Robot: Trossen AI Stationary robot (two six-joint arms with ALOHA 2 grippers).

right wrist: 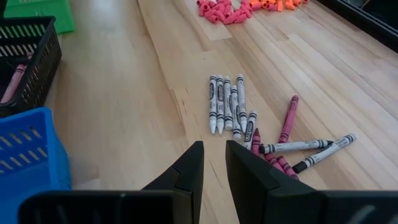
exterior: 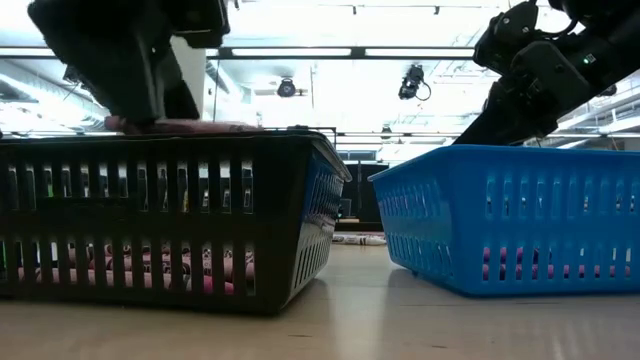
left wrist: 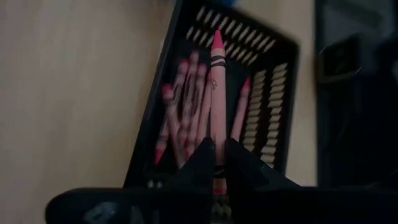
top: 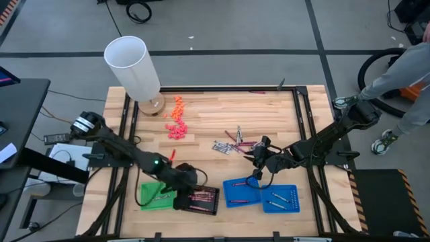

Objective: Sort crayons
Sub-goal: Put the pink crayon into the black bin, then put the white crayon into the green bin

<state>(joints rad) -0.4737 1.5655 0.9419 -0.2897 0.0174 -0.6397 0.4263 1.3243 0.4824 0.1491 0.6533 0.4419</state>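
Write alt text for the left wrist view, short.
The left gripper is shut on a pink crayon, holding it above a black basket that already has several pink crayons lying in it. The basket sits on a light wooden table.

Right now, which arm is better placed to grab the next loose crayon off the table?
Right. Its pincer holds nothing and points at the loose crayons; the left pincer holds a pink crayon over the black tray.

Around my wooden table (top: 201, 121) I see grey floor (top: 222, 27) crossed by dark lines, cables (top: 138, 10) lying loose, and bright ceiling lights (exterior: 300, 52) glaring overhead
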